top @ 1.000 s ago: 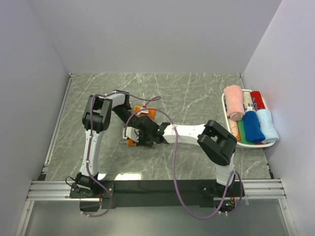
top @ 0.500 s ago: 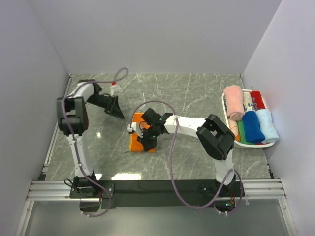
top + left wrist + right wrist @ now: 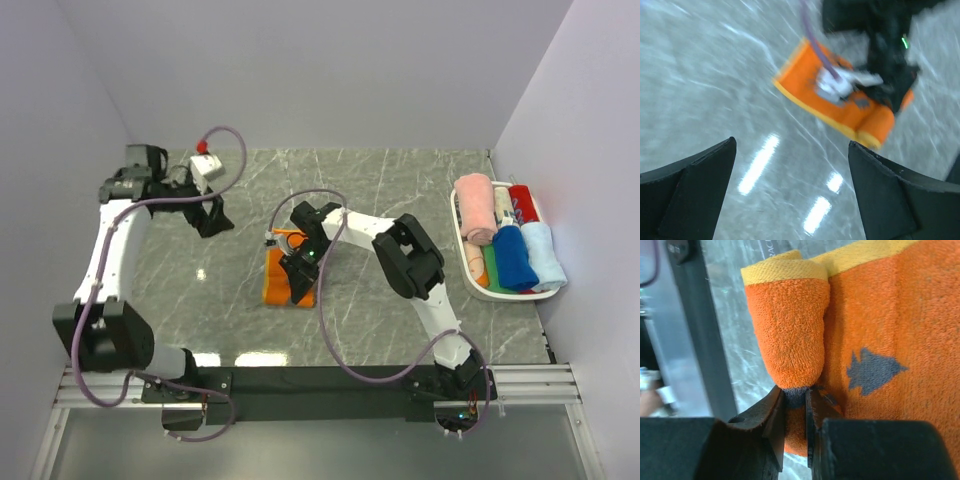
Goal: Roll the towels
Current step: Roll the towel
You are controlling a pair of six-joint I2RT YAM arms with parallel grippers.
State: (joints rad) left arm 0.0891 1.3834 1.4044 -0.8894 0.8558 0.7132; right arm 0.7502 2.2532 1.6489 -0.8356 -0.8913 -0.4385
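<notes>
One towel in work. On the table (image 3: 400,190), near its middle, the orange towel (image 3: 275,290) lies with one end curled into a short roll (image 3: 790,335). My right claw (image 3: 796,395) is pinched narrow on that roll. My left claw (image 3: 212,218) is wide and empty, toward the far-left corner. I judge the rolling barely begun; next needs even turning with the cloth kept flat.

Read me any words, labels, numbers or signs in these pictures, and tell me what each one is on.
No text reads clearly.
orange towel: shows only a grey arrow-like mark, no letters.
faint print above the towel's yellow hem: too blurred to read.
Left wrist view: motion-blurred, nothing legible.
</notes>
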